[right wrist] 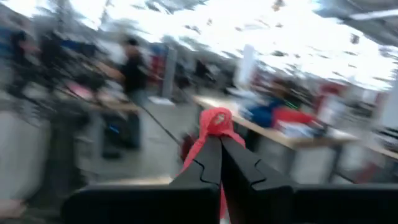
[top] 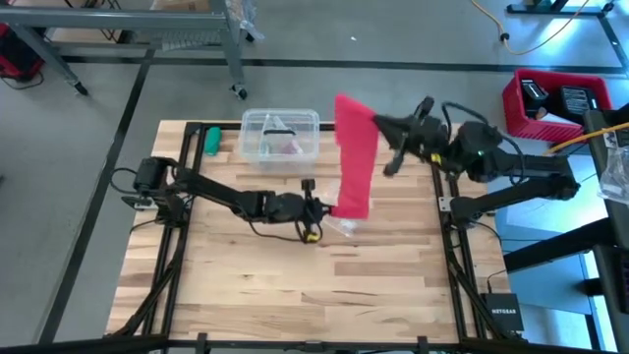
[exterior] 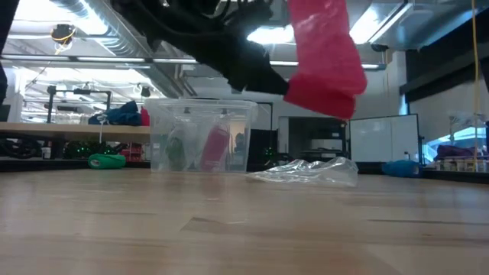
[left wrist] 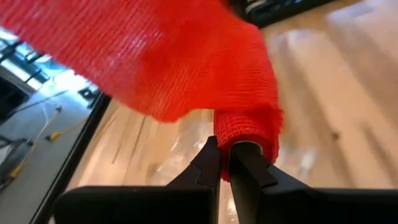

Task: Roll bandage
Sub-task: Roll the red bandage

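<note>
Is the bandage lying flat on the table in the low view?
No. The bandage hangs in the air well above the table, held between the left gripper and the right gripper.

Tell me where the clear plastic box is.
In the high view, the clear plastic box sits at the table's far edge, left of the hanging bandage.

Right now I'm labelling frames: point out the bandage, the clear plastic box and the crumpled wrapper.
bandage point(top: 356, 157): high view, middle of the hanging red strip.
clear plastic box point(exterior: 200, 136): low view, front wall.
crumpled clear wrapper point(exterior: 309, 171): low view, middle of the plastic lying on the table.
</note>
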Controlling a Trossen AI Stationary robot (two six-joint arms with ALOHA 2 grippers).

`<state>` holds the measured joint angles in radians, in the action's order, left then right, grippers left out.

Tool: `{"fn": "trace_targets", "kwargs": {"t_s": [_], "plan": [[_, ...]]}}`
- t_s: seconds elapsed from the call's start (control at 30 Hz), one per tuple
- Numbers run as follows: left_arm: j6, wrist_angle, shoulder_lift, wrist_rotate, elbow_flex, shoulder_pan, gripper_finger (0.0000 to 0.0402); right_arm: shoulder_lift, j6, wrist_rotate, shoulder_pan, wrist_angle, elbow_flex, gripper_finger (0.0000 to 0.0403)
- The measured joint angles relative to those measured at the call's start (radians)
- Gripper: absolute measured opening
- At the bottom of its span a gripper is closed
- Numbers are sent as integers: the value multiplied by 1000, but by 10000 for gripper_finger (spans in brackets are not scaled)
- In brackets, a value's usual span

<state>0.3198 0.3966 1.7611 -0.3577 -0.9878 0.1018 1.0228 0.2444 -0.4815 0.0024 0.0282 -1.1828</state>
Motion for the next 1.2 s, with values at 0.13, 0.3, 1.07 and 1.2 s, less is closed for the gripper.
{"fn": "trace_targets", "kwargs": {"t_s": [0.13, 0.3, 1.07, 1.2], "plan": [[-104, -5, 0, 20, 0, 14, 13, 8, -1, -12, -113, -162, 0, 24], [-295, -36, 23, 336, -2, 13, 13, 43, -9, 34, -250, -341, 0, 84], [-472, -67, -242, 643, -2, -149, 13, -71, -196, 564, -174, -792, 239, 228], [-460, -67, -294, 615, -2, -207, 13, -144, -195, 562, -140, -409, 450, 219]]}}
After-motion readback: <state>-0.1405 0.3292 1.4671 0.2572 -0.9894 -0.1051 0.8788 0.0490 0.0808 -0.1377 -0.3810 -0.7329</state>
